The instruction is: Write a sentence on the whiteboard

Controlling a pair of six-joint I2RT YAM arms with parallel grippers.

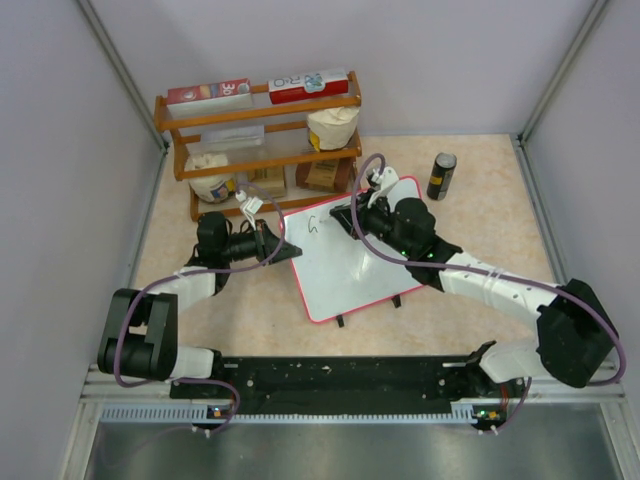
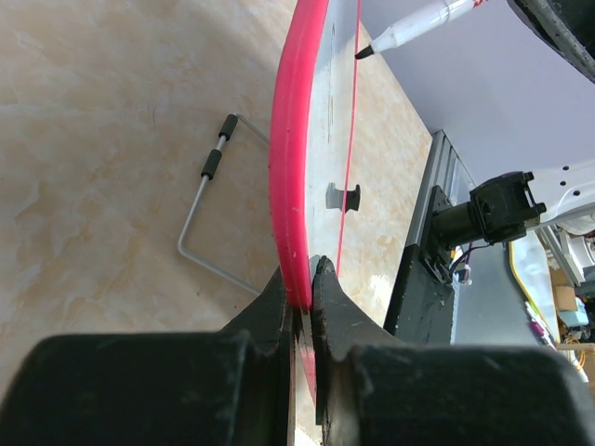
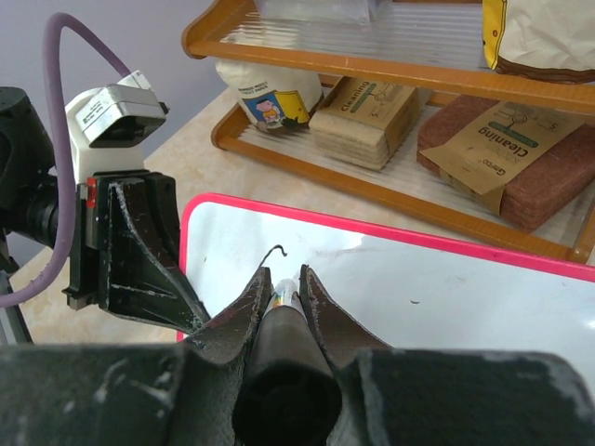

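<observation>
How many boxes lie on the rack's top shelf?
2. The left box lies at the left end of the rack's top shelf, the right box at its right end. None seems hidden.

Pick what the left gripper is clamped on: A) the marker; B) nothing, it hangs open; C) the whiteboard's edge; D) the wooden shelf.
C: in the left wrist view the left gripper pinches the pink frame of the whiteboard; the marker sits in the right gripper.
</observation>
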